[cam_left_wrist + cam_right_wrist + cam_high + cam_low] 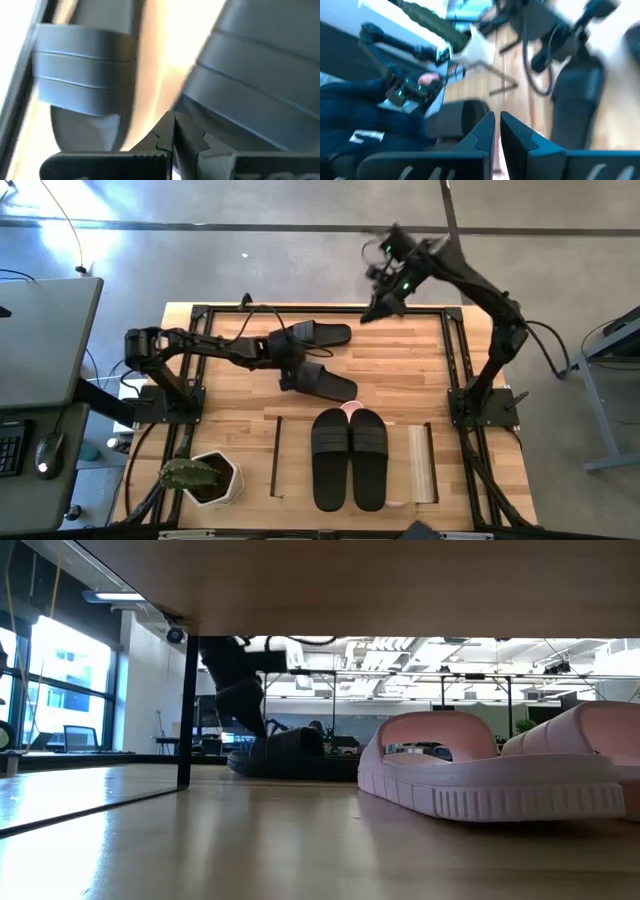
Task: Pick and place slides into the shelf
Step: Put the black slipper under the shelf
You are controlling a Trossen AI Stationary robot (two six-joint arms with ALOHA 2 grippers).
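Standing at the table's near edge, the shelf (pixel 425 465) carries a black pair (pixel 349 457) on top and a pink pair (pixel 500 775) beneath. My left gripper (pixel 288 370), jaws shut, is at a black slide (pixel 322 382) beside its mate (pixel 318 334). My right gripper (pixel 378 308) hangs raised, nearly shut, empty.

black slides (pixel 349 457), pink pair (pixel 500 772), light-wood shelf (pixel 420 465)
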